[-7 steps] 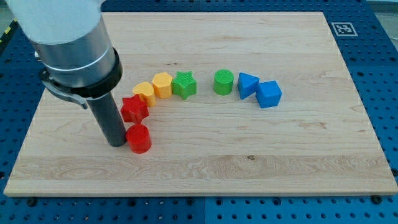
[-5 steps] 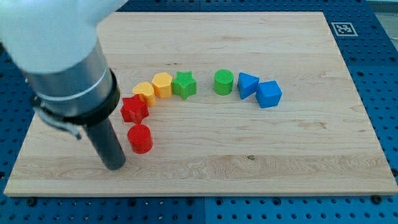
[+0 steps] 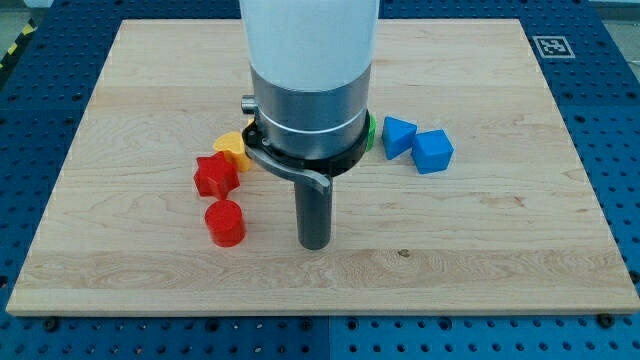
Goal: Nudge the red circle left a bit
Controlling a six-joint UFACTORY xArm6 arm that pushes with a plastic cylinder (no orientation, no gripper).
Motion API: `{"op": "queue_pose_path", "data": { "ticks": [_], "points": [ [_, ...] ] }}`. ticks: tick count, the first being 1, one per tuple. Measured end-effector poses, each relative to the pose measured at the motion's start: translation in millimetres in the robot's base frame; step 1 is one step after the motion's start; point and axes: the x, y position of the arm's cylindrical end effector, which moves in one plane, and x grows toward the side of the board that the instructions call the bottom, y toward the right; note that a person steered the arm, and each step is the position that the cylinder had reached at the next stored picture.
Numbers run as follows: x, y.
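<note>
Wooden board [image 3: 520, 260] on blue pegboard [image 3: 620, 60]; my tip [image 3: 314, 246] right of red circle [image 3: 225, 223].

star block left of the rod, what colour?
Red: the star block shows clearly in the camera view.

White arm casing, grey metal collar, straight dark rod [image 3: 314, 215].

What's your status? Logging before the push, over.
My tip down on the board, right of the red circle, apart from it. Red star just above the circle. Nothing between tip and circle.
</note>
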Motion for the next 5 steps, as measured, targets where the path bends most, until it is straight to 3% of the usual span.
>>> {"op": "queue_pose_path", "data": {
  "ticks": [5],
  "points": [
    [-40,-41]
  ]
}}
